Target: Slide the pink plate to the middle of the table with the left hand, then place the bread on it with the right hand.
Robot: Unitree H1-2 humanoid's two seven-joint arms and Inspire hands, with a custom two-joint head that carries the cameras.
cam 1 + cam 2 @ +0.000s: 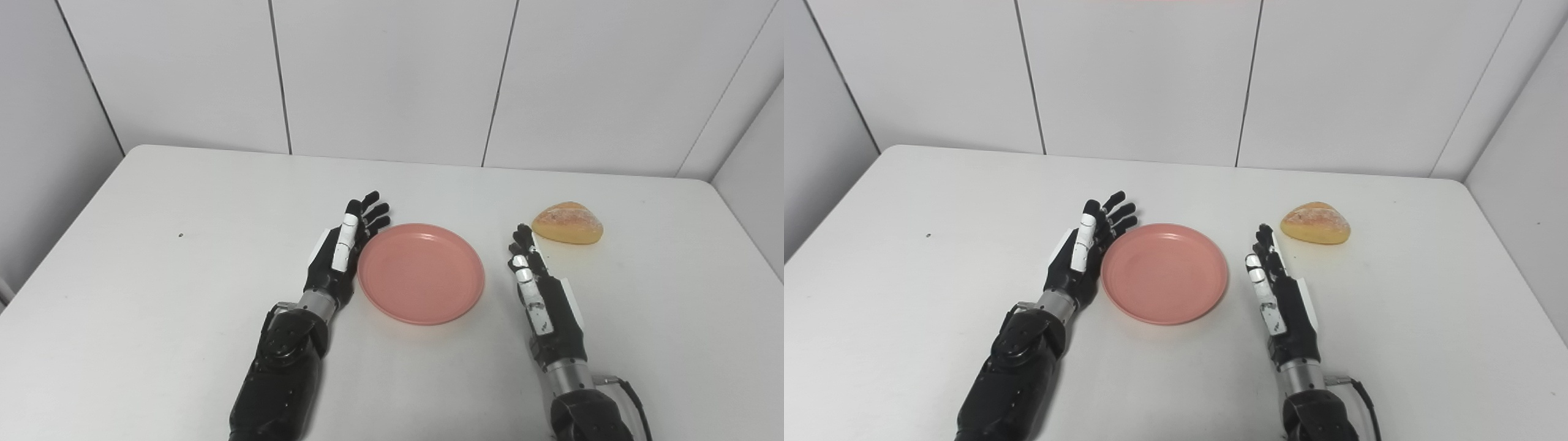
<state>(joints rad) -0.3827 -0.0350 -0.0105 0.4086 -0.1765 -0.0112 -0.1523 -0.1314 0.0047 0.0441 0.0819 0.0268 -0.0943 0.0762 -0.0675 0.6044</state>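
Left robot hand (343,254) touches pink plate (421,273); bread (568,223) apart.

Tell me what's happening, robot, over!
Left hand open, edge against pink plate. Right hand open, empty, short of bread. Plate near table middle, bare. Nothing in the way.

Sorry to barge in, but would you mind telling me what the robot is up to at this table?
The left robot hand rests open against the left edge of the pink plate, which sits near the middle of the white table. The right robot hand lies open and empty, just short of the bread, which is still on the table to the plate's right.
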